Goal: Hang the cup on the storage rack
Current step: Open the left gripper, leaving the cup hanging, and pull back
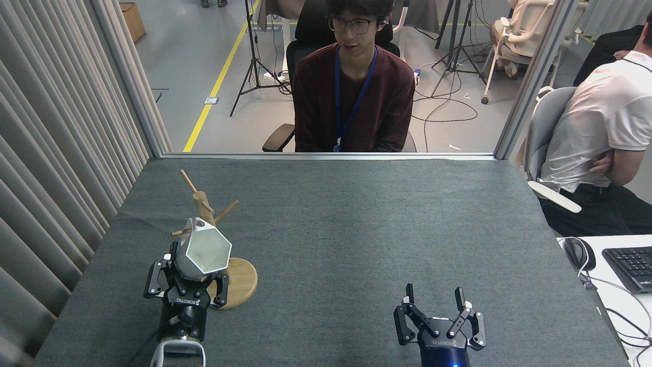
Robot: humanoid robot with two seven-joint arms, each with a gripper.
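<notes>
The left end effector (186,285) grips the cup (202,251) by its lower part and holds it above the bench (356,229), in front of the rack (214,239), whose post it partly hides. The cup's tab is at the top, near the left peg. The right end effector (438,311) is wide open and empty, well apart.

The risk, I think, is that the cup body pushes a peg or the post and tips the rack, because the tab's hole is small and the pegs are thin.

The cup (202,251) hides the storage rack (243,280) post's lower part
</notes>
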